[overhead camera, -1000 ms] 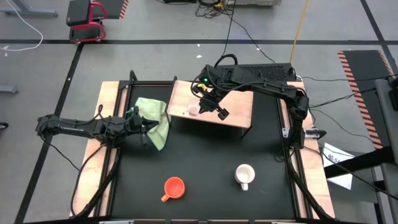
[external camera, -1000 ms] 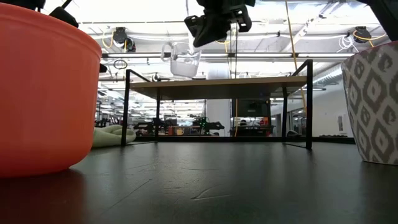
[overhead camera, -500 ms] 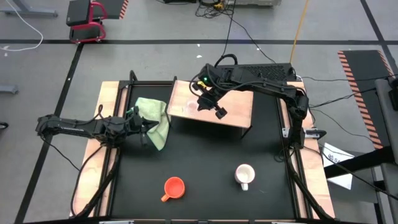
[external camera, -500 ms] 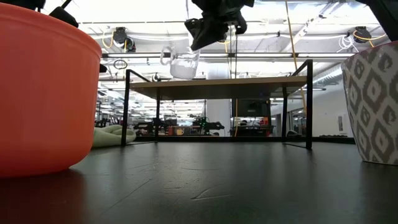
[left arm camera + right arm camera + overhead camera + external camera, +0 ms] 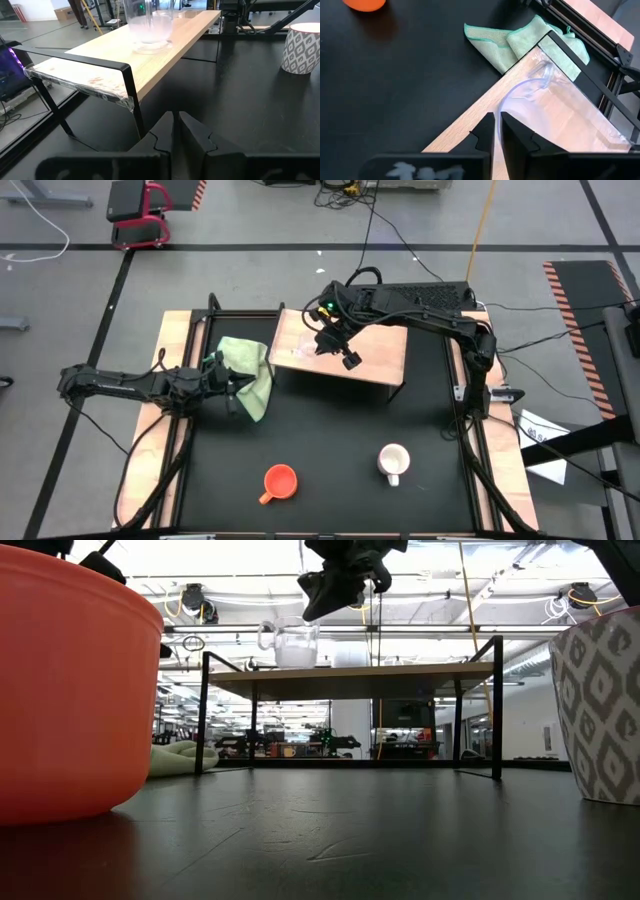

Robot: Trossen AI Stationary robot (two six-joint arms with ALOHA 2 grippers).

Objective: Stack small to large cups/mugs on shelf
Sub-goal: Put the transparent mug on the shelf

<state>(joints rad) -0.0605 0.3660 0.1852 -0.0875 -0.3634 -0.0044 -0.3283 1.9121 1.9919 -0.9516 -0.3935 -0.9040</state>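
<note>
The clear glass cup stands upright on its base on the left part of the wooden shelf. It also shows in the left wrist view and the right wrist view. My right gripper is shut on the cup's rim, pinching it between its fingers. The orange mug and the white mug stand on the black tabletop near its front. My left gripper is shut and empty, low by the table's left side.
A light green cloth lies crumpled on the table left of the shelf, beside my left gripper. The shelf stands on thin dark legs with open room beneath. The low view looks past the orange mug and the white mug.
The glass cup was tilted and raised above the shelf beside my right gripper. It has come down, turned upright and now stands on the shelf, slightly farther toward the table's left. My right gripper has stayed almost in place on its rim.
</note>
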